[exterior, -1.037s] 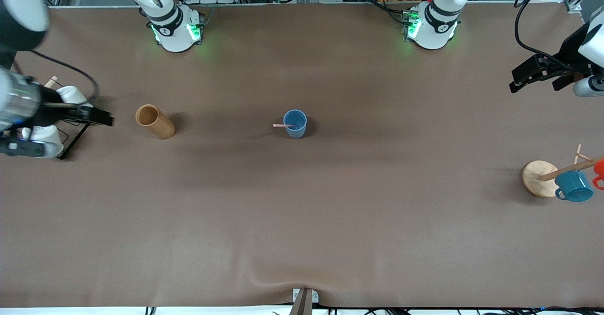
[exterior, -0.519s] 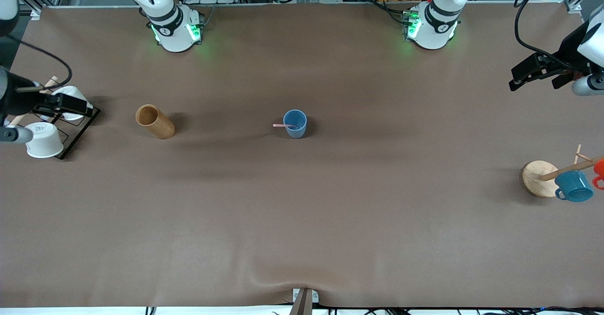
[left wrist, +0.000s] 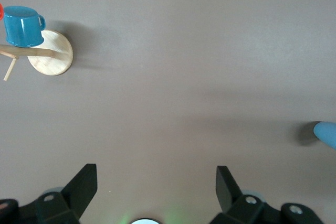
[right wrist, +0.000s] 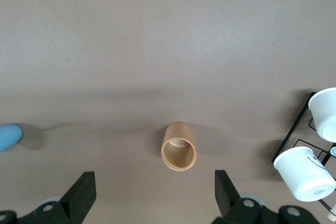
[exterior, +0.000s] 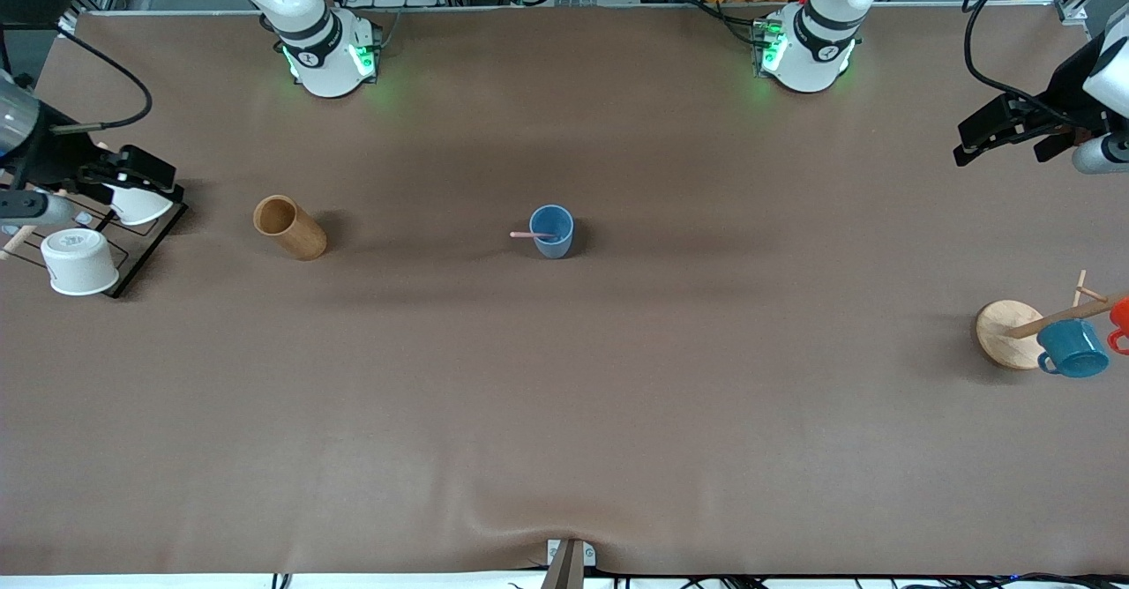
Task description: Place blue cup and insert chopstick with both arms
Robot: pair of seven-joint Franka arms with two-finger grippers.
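Observation:
The blue cup [exterior: 551,231] stands upright at the middle of the table. The pink chopstick [exterior: 530,235] leans inside it, its end sticking out over the rim toward the right arm's end. My right gripper [exterior: 141,175] is open and empty, up over the rack of white cups; its wrist view [right wrist: 154,191] shows the cup's edge [right wrist: 9,136]. My left gripper [exterior: 998,150] is open and empty, up over the left arm's end of the table; its wrist view [left wrist: 156,182] shows the cup's edge [left wrist: 326,132].
A brown wooden cylinder [exterior: 289,227] lies between the cup and a black wire rack [exterior: 145,245] holding white cups [exterior: 78,261]. A wooden mug stand [exterior: 1010,333] with a teal mug [exterior: 1072,347] and an orange mug [exterior: 1120,320] stands at the left arm's end.
My right gripper has drawn back from near the wooden cylinder toward the right arm's end of the table, uncovering the white cups. The left arm, cup and chopstick have not moved.

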